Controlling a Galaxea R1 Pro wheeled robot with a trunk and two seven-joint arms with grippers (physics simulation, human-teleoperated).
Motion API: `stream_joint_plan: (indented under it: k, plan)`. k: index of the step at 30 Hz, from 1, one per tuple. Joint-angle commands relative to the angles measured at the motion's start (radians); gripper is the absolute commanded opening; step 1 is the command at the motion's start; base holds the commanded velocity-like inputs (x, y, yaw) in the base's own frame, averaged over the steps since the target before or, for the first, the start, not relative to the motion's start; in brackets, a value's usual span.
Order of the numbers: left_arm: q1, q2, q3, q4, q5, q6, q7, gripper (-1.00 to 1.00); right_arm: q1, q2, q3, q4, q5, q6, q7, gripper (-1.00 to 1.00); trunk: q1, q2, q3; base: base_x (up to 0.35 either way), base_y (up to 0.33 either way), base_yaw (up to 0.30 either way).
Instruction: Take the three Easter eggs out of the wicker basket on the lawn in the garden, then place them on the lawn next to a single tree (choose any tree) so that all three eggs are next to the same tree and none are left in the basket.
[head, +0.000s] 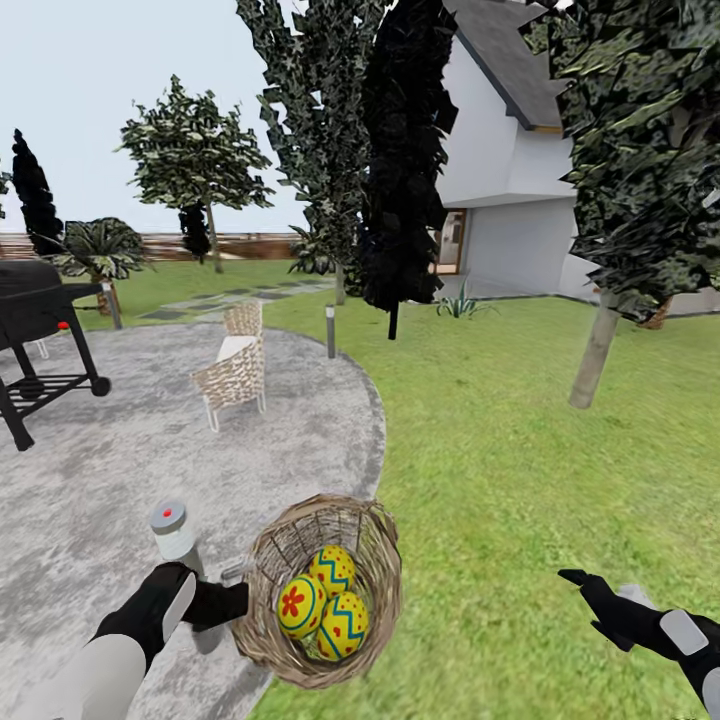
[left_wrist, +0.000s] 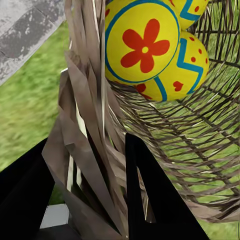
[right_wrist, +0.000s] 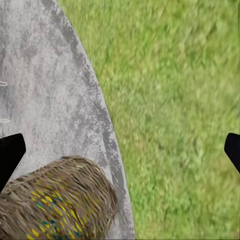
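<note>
with three yellow zigzag-painted easter eggs (head: 322, 603) inside, tilted tan woven wicker basket (head: 375, 560) hung above lawn's (head: 520, 470) edge, rim pinched by left gripper (head: 232, 598). right gripper (head: 588, 592) spread wide, empty. could've spilled eggs if tipped further.

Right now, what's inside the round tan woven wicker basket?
Three yellow painted Easter eggs lie inside the tan woven wicker basket, clustered together. They cover the basket floor beneath them. The left gripper clamps the rim.
</note>
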Motion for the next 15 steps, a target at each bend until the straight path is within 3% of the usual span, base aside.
stream_joint_plan:
  k: [1, 15]
  plan:
    - [0.000, 0.000, 0.007, -0.002, 0.018, 0.009, -0.003, -1.00, -0.001, 0.001, -0.006, 0.000, 0.001, 0.005, 0.001, 1.00, 0.001, -0.001, 0.000, 0.332, 0.000, -0.272]
    - [0.000, 0.001, 0.007, -0.002, 0.018, 0.009, -0.004, -1.00, -0.001, 0.001, -0.006, 0.000, 0.001, 0.005, 0.002, 1.00, 0.001, -0.001, 0.000, 0.333, 0.000, -0.265]
